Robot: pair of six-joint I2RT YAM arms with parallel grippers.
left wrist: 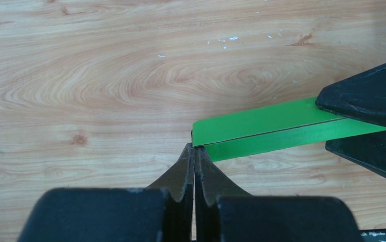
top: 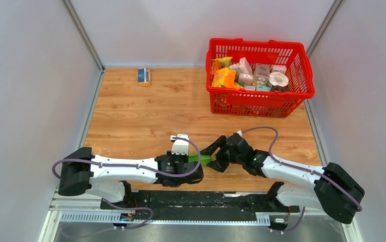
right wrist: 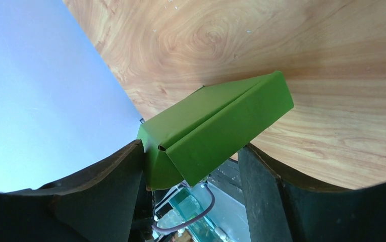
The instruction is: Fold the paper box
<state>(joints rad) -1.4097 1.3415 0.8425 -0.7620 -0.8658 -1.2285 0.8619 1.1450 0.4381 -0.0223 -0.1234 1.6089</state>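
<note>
One creased green paper box (left wrist: 261, 128) is pinched at its corner by the left claw (left wrist: 194, 149). The right claw (right wrist: 190, 148) straddles it, unclenched. The far-right red basket (top: 257, 107) holds packages (top: 224, 78).

Plain green paper box (right wrist: 221, 126), red basket (top: 256, 105)

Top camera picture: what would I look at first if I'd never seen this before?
Probably the red basket at the far right of the table, stuffed with colourful packages. Then the bright green paper box near the front edge: the left hand pinches one end, and the right hand straddles the other.
</note>
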